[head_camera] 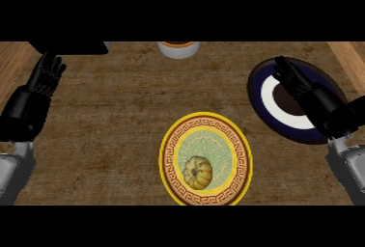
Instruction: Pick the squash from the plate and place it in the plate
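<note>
Both our hands are showing straight, empty fingers: left hand (44, 77) resting far left of the yellow-rimmed patterned plate (206, 117) holding the ribbed tan squash (198, 172), right hand (296, 79) hovering upper-right, over the dark-blue plate (255, 94), likely its destination.

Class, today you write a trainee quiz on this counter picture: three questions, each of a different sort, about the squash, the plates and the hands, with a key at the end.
1. True or false: the squash lies on the yellow-rimmed plate.
2. Fill the gap: the left hand, fingers straight, at the view's upper left, holds ______.
3. Which hand shows over the dark blue plate?
A. the left hand
B. the right hand
C. neither hand

Key: 1 true; 2 nothing; 3 B.
</note>
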Tool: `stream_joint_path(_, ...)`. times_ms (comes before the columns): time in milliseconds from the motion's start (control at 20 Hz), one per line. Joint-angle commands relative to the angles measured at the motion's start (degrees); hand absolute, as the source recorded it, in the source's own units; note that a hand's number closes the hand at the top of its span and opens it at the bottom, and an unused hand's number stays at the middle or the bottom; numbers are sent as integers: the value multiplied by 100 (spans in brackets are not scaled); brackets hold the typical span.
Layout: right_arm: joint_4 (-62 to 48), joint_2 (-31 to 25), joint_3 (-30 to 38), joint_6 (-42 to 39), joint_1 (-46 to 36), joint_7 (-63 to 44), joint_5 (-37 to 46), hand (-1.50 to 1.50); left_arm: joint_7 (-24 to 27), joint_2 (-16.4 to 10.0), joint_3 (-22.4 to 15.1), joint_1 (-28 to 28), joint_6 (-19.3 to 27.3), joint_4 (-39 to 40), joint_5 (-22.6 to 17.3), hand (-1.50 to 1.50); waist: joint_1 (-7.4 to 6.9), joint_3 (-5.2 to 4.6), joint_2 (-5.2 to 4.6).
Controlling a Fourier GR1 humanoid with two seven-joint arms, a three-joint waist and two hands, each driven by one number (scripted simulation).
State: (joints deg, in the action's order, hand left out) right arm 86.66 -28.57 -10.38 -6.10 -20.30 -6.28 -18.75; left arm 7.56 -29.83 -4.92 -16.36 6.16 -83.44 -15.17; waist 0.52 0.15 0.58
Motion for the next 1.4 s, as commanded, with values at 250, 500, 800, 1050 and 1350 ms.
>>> stream_joint_path(250,621,1041,-2270,258,-717,-1700,1204,150,-1081,704,-508,749,626,784,204,0,-418,-59,-90)
stream_joint_path(500,1109,-945,-3123,-186,-1687,-1268,4337,150,-1207,814,-560,894,572,931,98,0,-262,-92,103)
stream_joint_path(800,800,826,-2959,1589,446,-325,3284,-150,-1306,1169,-819,1302,1158,574,436,0,-106,2,-71)
stream_joint_path(1050,844,496,-3771,309,-228,-1014,4089,-150,-1467,1167,-795,1176,1160,516,551,0,-88,-19,-49)
stream_joint_path(1350,1011,431,-4182,-884,-1418,-2407,5009,-150,-1618,1235,-743,912,1219,691,585,0,-52,-31,-39)
